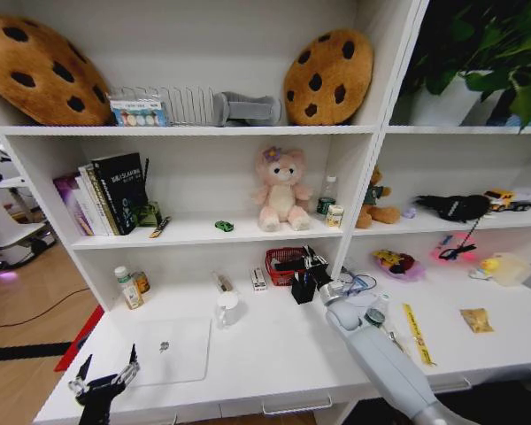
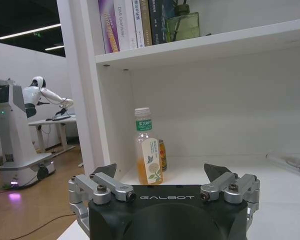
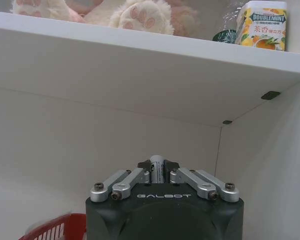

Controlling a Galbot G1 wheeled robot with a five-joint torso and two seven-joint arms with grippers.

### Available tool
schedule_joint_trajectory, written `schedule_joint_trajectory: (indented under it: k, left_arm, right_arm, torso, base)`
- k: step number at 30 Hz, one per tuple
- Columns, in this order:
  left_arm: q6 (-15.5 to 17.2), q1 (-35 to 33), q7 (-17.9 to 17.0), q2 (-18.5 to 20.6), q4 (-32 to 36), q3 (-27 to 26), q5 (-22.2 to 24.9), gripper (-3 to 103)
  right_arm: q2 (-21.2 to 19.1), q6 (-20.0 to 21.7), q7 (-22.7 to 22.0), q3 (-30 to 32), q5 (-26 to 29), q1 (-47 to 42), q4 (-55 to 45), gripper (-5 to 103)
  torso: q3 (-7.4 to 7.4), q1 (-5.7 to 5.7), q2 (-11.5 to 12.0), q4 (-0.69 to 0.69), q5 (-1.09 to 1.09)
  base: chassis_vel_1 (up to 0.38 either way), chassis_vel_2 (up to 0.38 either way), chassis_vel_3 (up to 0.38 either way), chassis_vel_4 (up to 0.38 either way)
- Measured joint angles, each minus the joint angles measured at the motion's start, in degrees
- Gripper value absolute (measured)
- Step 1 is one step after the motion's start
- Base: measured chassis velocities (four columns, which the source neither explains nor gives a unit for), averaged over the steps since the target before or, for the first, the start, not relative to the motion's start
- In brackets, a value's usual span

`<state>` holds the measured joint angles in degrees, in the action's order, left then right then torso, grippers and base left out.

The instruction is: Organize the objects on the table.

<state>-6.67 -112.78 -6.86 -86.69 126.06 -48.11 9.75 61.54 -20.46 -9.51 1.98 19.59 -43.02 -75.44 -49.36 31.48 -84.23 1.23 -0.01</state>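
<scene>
Fingers of the left gripper [image 1: 104, 372] are spreading wide over the long white desk [image 1: 274, 354] near its front left corner, beside the flat silver laptop [image 1: 170, 351]. The right gripper [image 1: 306, 276] is clenching a small white cylindrical object [image 3: 157, 168], unidentifiable, beside the red mesh basket [image 1: 283, 264]. Its wrist view is revealing that grip; the left wrist view is facing a white-capped clear bottle [image 2: 148, 148].

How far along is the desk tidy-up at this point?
Early to midway, by the look of it. In hand: the right gripper is shut on a small white cylindrical item, raised near the red basket. Still loose on the desk: laptop, yellow strip, packet, bottle. The left gripper is open at the desk's front left corner.
</scene>
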Motion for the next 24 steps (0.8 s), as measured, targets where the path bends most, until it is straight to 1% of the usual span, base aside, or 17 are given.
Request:
schedule_joint_trajectory:
  k: [3, 4, 5, 9, 11, 14, 15, 18, 19, 21, 22, 23, 24]
  left_arm:
    - [0.1, -0.1, 0.0, 0.0, 0.4, 0.1, 0.0, 99]
    - [0.1, -0.1, 0.0, 0.0, 0.4, 0.1, 0.0, 99]
    - [0.1, -0.1, 0.0, 0.0, 0.4, 0.1, 0.0, 99]
    - [0.2, -0.2, 0.0, 0.1, 0.5, -0.1, 0.2, 98]
    - [0.3, -0.2, 0.0, 0.2, 0.7, -0.1, 0.4, 98]
    - [0.3, -0.2, 0.0, 0.2, 0.7, -0.1, 0.4, 98]
    - [0.3, -0.3, 0.0, 0.2, 0.7, -0.1, 0.4, 98]
    - [0.3, -0.3, 0.0, -0.1, 0.9, -0.1, 0.3, 98]
    - [0.3, -0.3, 0.0, -0.1, 0.9, -0.1, 0.3, 98]
    - [0.3, -0.4, 0.0, -0.1, 1.1, -0.1, 0.3, 98]
    - [0.3, -0.4, 0.0, -0.1, 1.1, -0.1, 0.3, 98]
    - [0.3, -0.4, 0.0, -0.1, 1.3, -0.2, 0.3, 97]
    - [0.3, -0.5, 0.0, 0.0, 1.5, -0.3, 0.4, 97]
  right_arm:
    - [1.4, -1.2, -1.1, -0.9, -1.6, 0.7, 2.0, 25]
    - [1.4, -1.2, -1.1, -0.9, -1.6, 0.7, 2.0, 25]
    - [1.6, -1.3, -1.3, -1.0, -1.8, 0.7, 2.1, 28]
    - [1.9, -1.3, -1.5, -1.0, -2.2, 0.4, 2.1, 30]
    - [2.1, -1.3, -1.6, -0.9, -2.4, -0.2, 1.7, 35]
    - [2.1, -1.2, -1.7, -0.7, -2.4, -0.6, 1.4, 35]
    - [2.0, -1.1, -1.7, -0.5, -2.4, -0.8, 1.0, 37]
    - [0.3, 0.7, -1.4, 1.1, -0.4, -3.6, -3.0, 54]
    - [0.3, 0.7, -1.4, 1.1, -0.4, -3.6, -3.0, 54]
    - [-1.8, 2.9, -1.2, 2.5, 1.6, -7.2, -8.1, 65]
    - [-1.8, 2.9, -1.2, 2.5, 1.6, -7.2, -8.1, 65]
    - [-3.3, 5.0, -2.2, 3.7, 2.2, -10.1, -12.7, 70]
    - [-4.2, 6.8, -3.4, 4.5, 2.5, -12.0, -16.0, 75]
  torso:
    - [0.0, 0.0, 0.0, -0.01, 0.01]
    - [0.0, 0.0, 0.0, -0.01, 0.01]
    - [0.0, 0.0, 0.0, -0.01, 0.01]
    - [0.0, 0.0, 0.0, -0.01, 0.01]
    - [0.0, 0.0, 0.0, 0.0, 0.01]
    - [0.0, 0.0, 0.0, -0.01, 0.01]
    - [0.0, 0.0, 0.0, -0.01, 0.01]
    - [0.0, 0.0, 0.0, -0.02, 0.01]
    - [0.0, 0.0, 0.0, -0.02, 0.01]
    - [0.0, 0.0, 0.0, -0.01, 0.01]
    - [0.0, 0.0, 0.0, -0.01, 0.01]
    - [0.0, 0.0, 0.0, 0.02, 0.02]
    - [0.01, 0.0, 0.0, 0.01, 0.02]
  base:
    - [0.0, 0.0, 0.0, 0.0]
    - [0.0, 0.0, 0.0, 0.0]
    - [0.0, 0.0, 0.0, 0.0]
    - [0.0, 0.0, 0.0, 0.0]
    - [0.0, 0.0, 0.0, 0.0]
    - [0.0, 0.0, 0.0, 0.0]
    - [0.0, 0.0, 0.0, 0.0]
    - [0.0, 0.0, 0.0, 0.0]
    - [0.0, 0.0, 0.0, 0.0]
    - [0.0, 0.0, 0.0, 0.0]
    - [0.0, 0.0, 0.0, 0.0]
    - [0.0, 0.0, 0.0, 0.0]
    - [0.0, 0.0, 0.0, 0.0]
